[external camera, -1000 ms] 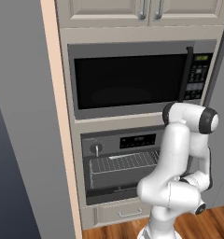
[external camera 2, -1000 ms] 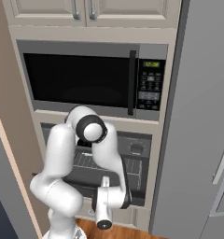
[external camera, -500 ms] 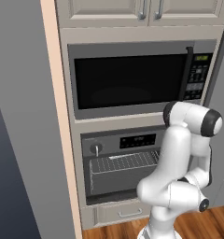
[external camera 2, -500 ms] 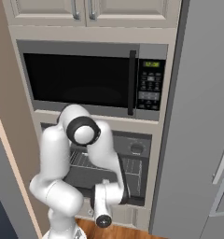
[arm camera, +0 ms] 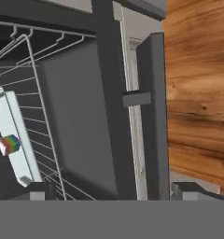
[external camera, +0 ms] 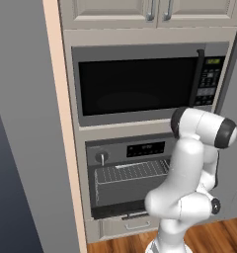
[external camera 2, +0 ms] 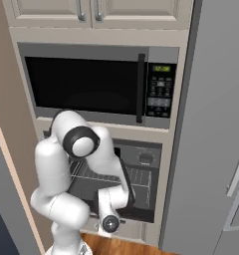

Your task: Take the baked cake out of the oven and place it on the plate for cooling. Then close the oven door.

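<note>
A: Below the microwave [external camera: 140,86], the oven [external camera: 128,175] is seen open, its door [arm camera: 88,126] dropped down, a wire rack [external camera: 133,171] inside.

B: And the gripper [arm camera: 114,190]?

A: It is spread wide at the door handle [arm camera: 153,116], nothing held. A white tray with a rainbow-coloured cake [arm camera: 9,144] is seen on the rack.

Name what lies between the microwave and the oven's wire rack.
Left base view: cabinet trim, then the control panel of the oven, with a round knob and black display.

Wire rack [arm camera: 39,116] inside oven [external camera: 125,180]; white tray [arm camera: 13,135] with rainbow-coloured piece lying on rack.
</note>
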